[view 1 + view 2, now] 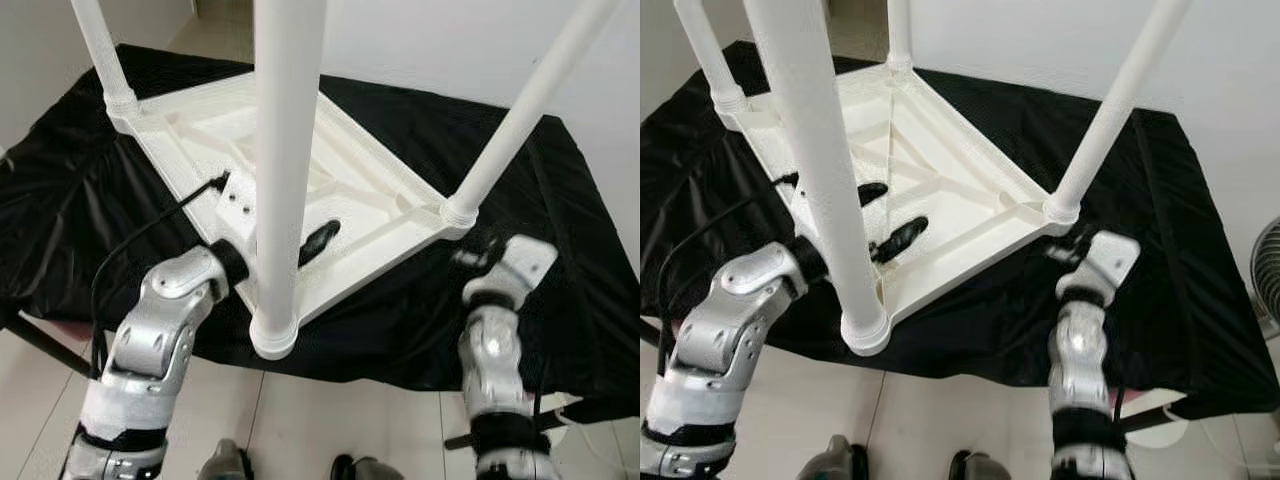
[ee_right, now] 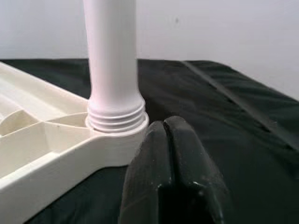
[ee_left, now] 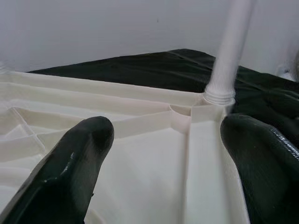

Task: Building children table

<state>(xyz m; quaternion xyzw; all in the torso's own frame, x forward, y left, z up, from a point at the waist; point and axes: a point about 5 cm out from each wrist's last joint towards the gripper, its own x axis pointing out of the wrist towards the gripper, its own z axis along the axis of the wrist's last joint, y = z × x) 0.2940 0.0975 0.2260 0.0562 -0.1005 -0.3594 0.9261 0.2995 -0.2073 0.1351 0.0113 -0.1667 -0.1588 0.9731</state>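
Upside-down white plastic children's table [image 1: 300,190] lying flat on the black cloth [image 1: 560,270] that covers the tabletop, turned diagonally so 1 corner points at the near edge. 4 white legs sticking up, 1 per corner: near-corner leg [image 1: 285,170] right in front of the camera, right-corner leg [image 1: 525,110] leaning up and out, left-corner leg [image 1: 100,45], and the far one [image 1: 898,30] poking up at the back.

Left claw [image 1: 885,215] reaching in over the ribbed underside from the near left side, just behind the near-corner leg. Fingers [image 3: 70,172] spread wide apart in the left wrist view, nothing held between them, just the bare white panel and ribs underneath.

Right claw [image 2: 170,154] moving just beside the right corner, low over the cloth, next to the threaded collar [image 2: 116,119] where that leg screws into its socket. Fingers pressed together, tips closed on nothing, close to the collar but hard to tell if touching.

Pale floor [image 1: 330,420] below the near edge.
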